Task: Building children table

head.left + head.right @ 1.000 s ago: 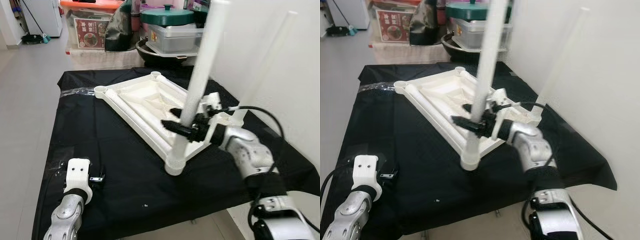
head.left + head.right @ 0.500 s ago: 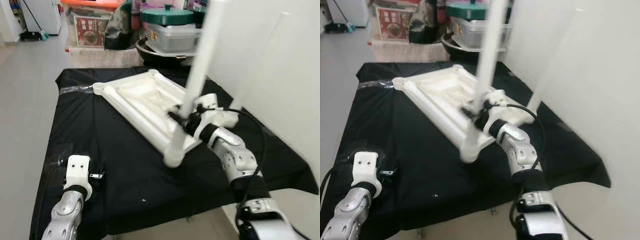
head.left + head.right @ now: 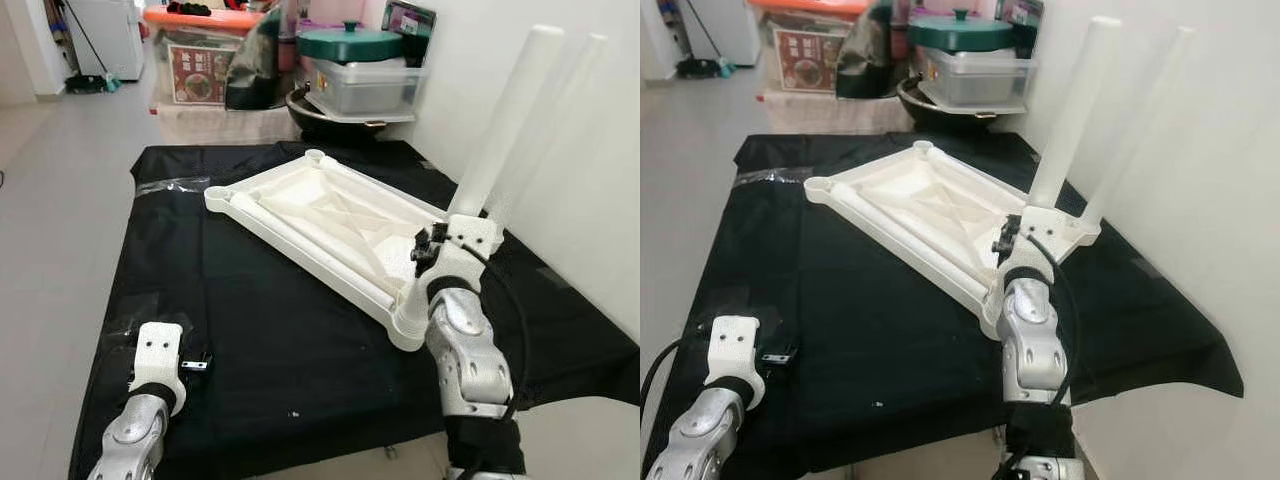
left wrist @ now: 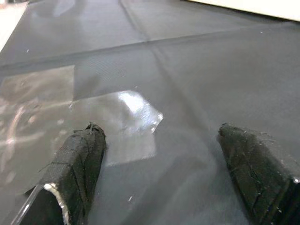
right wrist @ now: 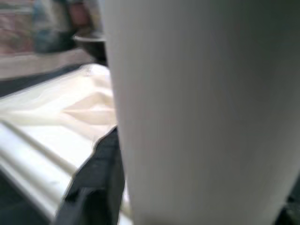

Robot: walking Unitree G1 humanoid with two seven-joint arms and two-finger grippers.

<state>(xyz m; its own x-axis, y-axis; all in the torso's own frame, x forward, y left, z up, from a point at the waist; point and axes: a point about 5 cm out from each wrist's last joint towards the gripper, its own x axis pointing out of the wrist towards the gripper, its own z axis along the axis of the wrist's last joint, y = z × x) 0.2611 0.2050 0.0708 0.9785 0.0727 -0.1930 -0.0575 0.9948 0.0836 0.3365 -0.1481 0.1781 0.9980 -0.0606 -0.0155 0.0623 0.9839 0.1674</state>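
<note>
The white table top lies upside down on the black cloth. A thick white leg stands tilted in line with the near corner socket. My right gripper is shut around its lower part, and my forearm hides the joint. In the right wrist view the leg sits very close, with a black finger against it. A second leg stands at the right corner by the wall. My left gripper rests open on the cloth at the near left, holding nothing.
A white wall runs close along the right. Behind the cloth stand storage boxes, a clear tub with a green-lidded pot and a dark pan. A patch of clear tape lies at the cloth's far left. Bare floor lies to the left.
My right arm has swung from the leg's right side round to its front, still gripping it. The whole picture has shifted with the head. The left arm has stayed put.
</note>
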